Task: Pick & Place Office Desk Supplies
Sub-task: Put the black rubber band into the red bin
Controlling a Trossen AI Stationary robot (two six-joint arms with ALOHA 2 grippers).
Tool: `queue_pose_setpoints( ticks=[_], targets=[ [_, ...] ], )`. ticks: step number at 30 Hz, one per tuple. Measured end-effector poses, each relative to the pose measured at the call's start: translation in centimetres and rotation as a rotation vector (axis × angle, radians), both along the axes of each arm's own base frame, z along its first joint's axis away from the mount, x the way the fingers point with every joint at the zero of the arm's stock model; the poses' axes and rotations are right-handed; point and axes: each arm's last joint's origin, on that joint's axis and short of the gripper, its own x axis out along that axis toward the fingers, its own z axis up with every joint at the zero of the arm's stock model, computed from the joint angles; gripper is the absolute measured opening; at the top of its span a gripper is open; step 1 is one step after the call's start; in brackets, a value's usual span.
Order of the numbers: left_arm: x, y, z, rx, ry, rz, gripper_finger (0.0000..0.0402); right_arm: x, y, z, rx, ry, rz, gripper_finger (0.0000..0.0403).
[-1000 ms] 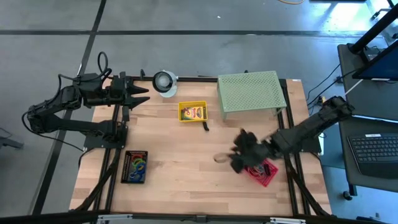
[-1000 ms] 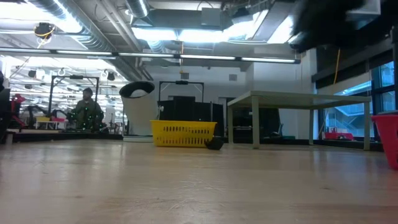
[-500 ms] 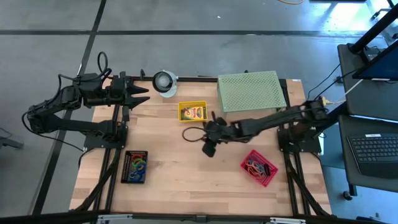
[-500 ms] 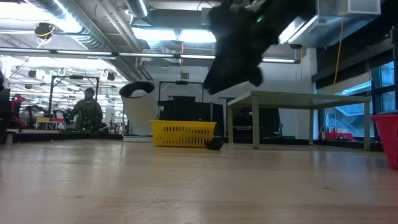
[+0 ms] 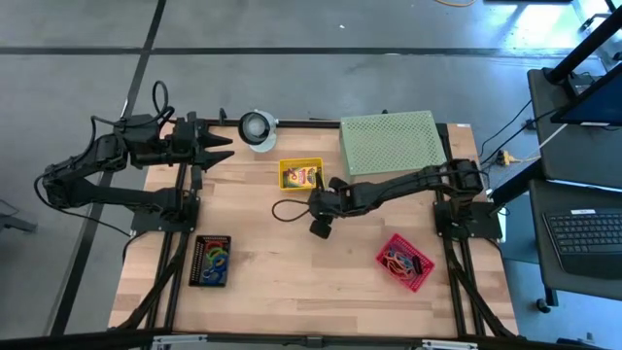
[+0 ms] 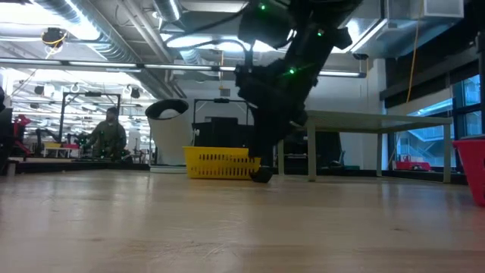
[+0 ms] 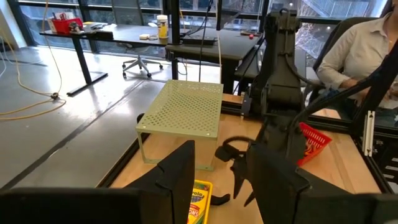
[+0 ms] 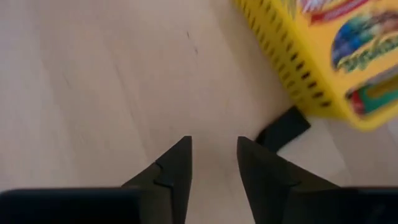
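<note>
My right gripper [image 8: 213, 148] stands open, pointing steeply down over bare wood just in front of the yellow basket [image 8: 292, 62]; nothing is between its fingers. A small black clip [image 8: 283, 127] lies on the table against the basket's corner, to one side of the fingers and apart from them. A yellow-and-green crayon box [image 5: 303, 175] lies in the basket [image 5: 300, 161]. In the low view the right gripper [image 6: 264, 155] hangs just above the clip [image 6: 262, 177]. My left gripper [image 7: 217, 168] waits open and level at the far left [image 5: 222, 147].
A pale green perforated stand [image 5: 393, 142] stands at the far right and a white-and-grey roll [image 5: 258, 127] at the far edge. A red basket [image 5: 404, 262] of rubber bands sits near right, a black tray [image 5: 211, 260] of coloured bands near left. A person [image 7: 364, 53] sits beyond the table.
My right gripper has swung from above the red basket toward the table's left and far edge, has come down, and has rolled about its own axis. It now hangs low beside the yellow basket.
</note>
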Motion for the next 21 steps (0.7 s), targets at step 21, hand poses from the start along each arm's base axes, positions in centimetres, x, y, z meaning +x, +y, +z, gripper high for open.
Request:
queue_pose_setpoints(
  ticks=[21],
  targets=[
    [0.0,0.0,0.0,0.000,0.000,0.000,0.0141,0.1,-2.5,-3.2,-0.032,0.130,-0.033,0.0179]
  ],
)
